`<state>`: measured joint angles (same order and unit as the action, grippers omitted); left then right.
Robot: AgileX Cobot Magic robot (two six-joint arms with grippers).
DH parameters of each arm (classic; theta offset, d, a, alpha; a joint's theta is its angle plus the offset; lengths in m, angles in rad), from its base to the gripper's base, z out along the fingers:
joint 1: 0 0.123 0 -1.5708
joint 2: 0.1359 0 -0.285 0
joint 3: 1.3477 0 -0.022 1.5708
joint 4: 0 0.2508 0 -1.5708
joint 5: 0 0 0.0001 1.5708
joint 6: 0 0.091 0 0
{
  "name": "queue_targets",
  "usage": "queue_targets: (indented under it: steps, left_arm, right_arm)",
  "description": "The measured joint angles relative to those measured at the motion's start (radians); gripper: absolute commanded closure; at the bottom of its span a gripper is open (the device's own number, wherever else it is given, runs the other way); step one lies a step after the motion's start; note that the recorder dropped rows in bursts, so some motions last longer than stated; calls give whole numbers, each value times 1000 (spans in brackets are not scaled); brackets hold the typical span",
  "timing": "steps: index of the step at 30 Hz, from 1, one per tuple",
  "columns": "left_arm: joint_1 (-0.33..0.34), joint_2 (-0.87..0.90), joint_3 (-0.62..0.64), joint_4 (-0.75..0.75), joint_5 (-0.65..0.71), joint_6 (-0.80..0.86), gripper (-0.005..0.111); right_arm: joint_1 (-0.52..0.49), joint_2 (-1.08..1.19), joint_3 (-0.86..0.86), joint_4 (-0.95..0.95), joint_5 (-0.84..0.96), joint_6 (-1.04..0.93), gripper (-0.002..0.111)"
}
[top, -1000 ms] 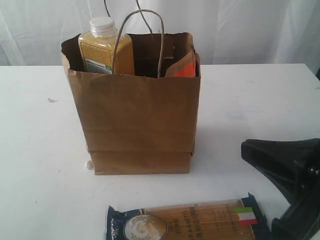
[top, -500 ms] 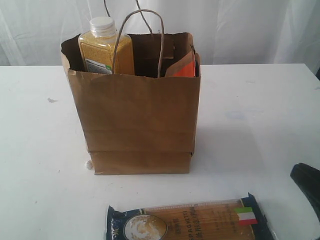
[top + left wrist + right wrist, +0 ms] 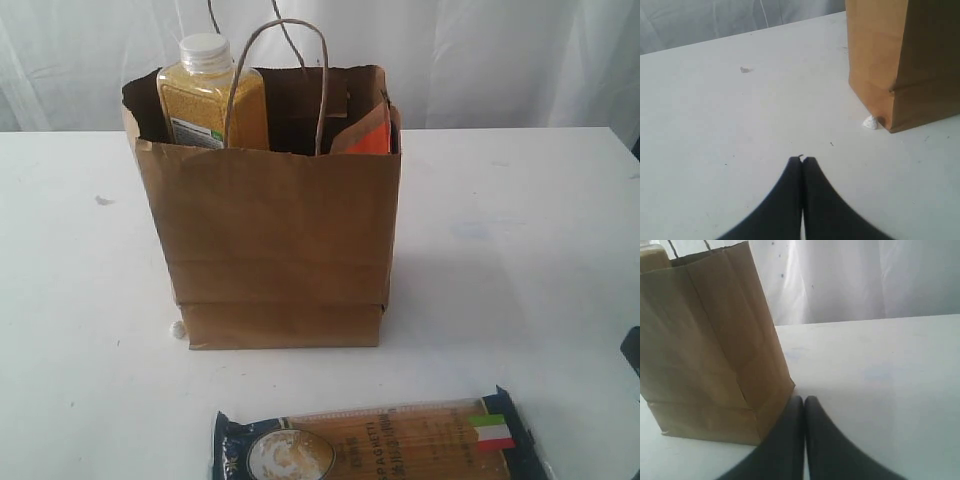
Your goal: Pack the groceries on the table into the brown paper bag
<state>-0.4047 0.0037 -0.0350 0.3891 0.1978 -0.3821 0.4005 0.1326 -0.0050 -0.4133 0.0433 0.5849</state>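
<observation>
The left jaws were pressed shut, tip against tip, with nothing between them, over a bare stretch of the tabletop point(image 3: 715, 125). Ahead of them and off to one side stood the brown paper bag point(image 3: 900, 65), well apart from the tips. A tiny white pebble-like bit point(image 3: 870, 122) lay against its bottom corner. A small grey mark point(image 3: 744, 69) sat farther out on the white surface.

The right jaws were likewise closed and empty. In the right wrist view their tips appeared just beside a lower corner of the bag; whether they touched the paper could not be told.

In the exterior view a dark sliver point(image 3: 632, 350) sat at the right edge, too little of it showing to identify. The bag stood upright near the middle of the tabletop, mouth open, with its ragged rim and twisted loop handles point(image 3: 322, 100) uppermost. Inside it on the left, the white-capped bottle of yellow grains point(image 3: 210, 100) stood upright, cap and shoulders above the rim. Inside on the right, the small orange-labelled brown pouch point(image 3: 368, 132) leaned at the wall, its top just showing over the rim. The blue-ended spaghetti pack point(image 3: 375, 445) lay flat on the tabletop in front of the bag, apart from it, running across the view and cut off by the lower edge. A white curtain point(image 3: 500, 50) hung behind the tabletop.
</observation>
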Motion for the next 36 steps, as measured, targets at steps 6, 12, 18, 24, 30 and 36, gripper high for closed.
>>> queue_targets:
  steps: [6,12,18,24,30,36]
  left_arm:
    - [0,0,0,0,0,0,107]
    - [0,0,0,0,0,0,107]
    - [0,0,0,0,0,0,107]
    - [0,0,0,0,0,0,107]
    - [0,0,0,0,0,0,107]
    - [0,0,0,-130,-299,-108,107]
  right_arm:
    - [0,0,0,277,31,-330,108]
    - [0,0,0,349,45,-427,108]
    - [0,0,0,355,45,-435,108]
    - [0,0,0,355,45,-435,108]
    - [0,0,0,355,51,-437,108]
    - [0,0,0,355,51,-437,108]
